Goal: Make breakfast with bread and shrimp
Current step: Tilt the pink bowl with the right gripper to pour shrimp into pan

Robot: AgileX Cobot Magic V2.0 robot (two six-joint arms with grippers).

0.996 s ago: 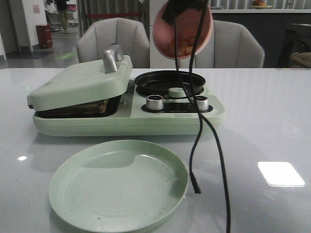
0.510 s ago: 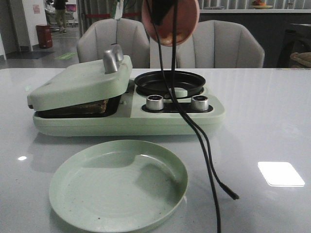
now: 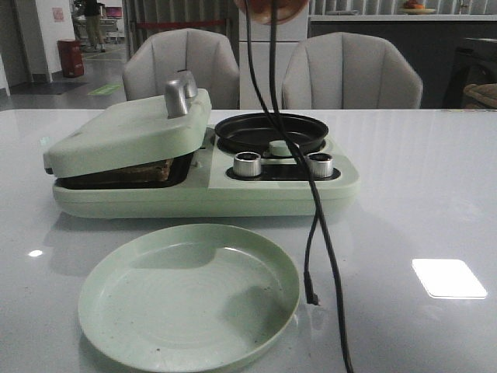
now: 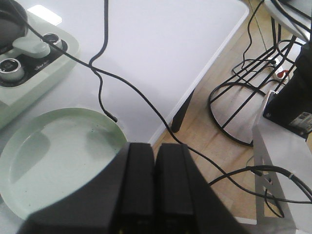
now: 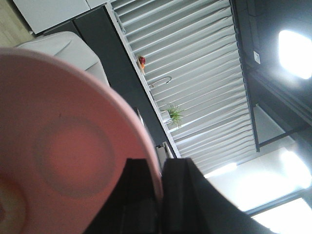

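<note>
While the pink bowl (image 5: 63, 146) is held high above the table, its rim is pinched between the fingers of the right gripper (image 5: 160, 187), as is shown in the right wrist view; in the front view only the lower edge of the bowl (image 3: 272, 9) is seen at the top of the picture, over the black round pan (image 3: 271, 130) of the green breakfast maker (image 3: 206, 190). The shrimp cannot be made out in any of the views, and whether it lies in the bowl cannot be told. The bread (image 3: 144, 169) is seen as a brown edge pressed under the tilted lid (image 3: 128, 132) in the left compartment of the maker, well below and to the left of the raised bowl. The left gripper (image 4: 155, 170) is shown with its two dark fingers pressed together and nothing between them, hanging over the near edge of the pale green plate (image 4: 53, 156), which is set on the table (image 3: 419, 202) in front of the maker. Black cables (image 3: 314, 202) are hung down from the right arm across the pan and past the right silver knob, with one loose end just beside the plate's rim
</note>
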